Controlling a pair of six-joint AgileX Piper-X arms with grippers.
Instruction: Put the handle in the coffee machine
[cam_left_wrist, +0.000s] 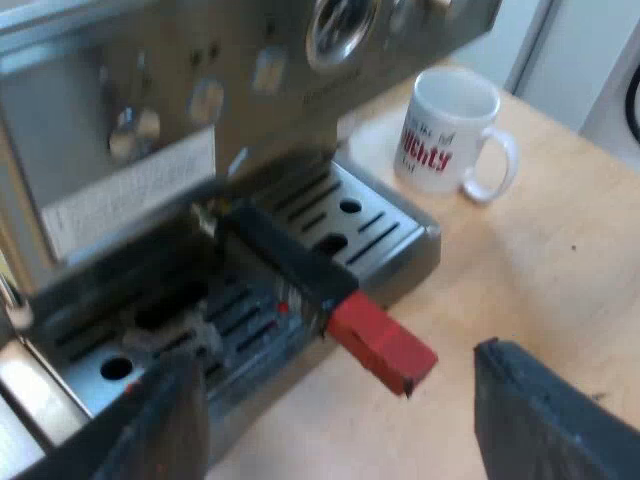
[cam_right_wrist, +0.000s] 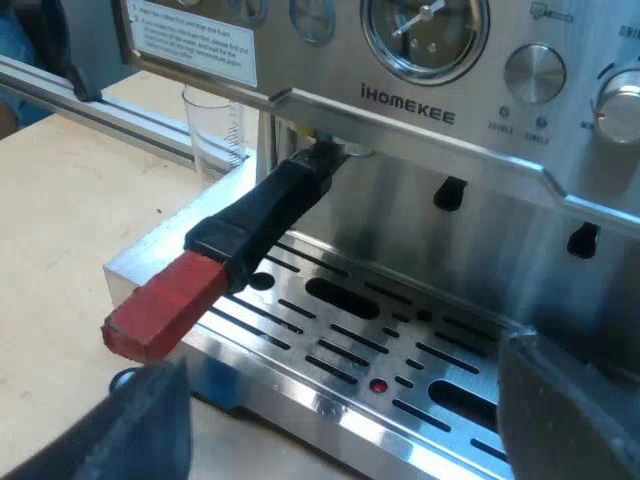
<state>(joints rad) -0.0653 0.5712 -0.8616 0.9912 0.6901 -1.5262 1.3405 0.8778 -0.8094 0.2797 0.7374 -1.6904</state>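
Red-tipped handle (cam_right_wrist: 262, 215) sits at front of espresso machine (cam_right_wrist: 420, 110), angled out over drip tray (cam_right_wrist: 330, 375); judged seated, hence left gripper (cam_left_wrist: 345, 420) and right gripper (cam_right_wrist: 345, 420) fingers spread, holding nothing.

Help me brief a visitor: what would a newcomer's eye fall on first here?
The red end of the dark handle, jutting from the front of the espresso machine past the drip tray. Next, the white mug with red lettering on the wooden table beside the machine.
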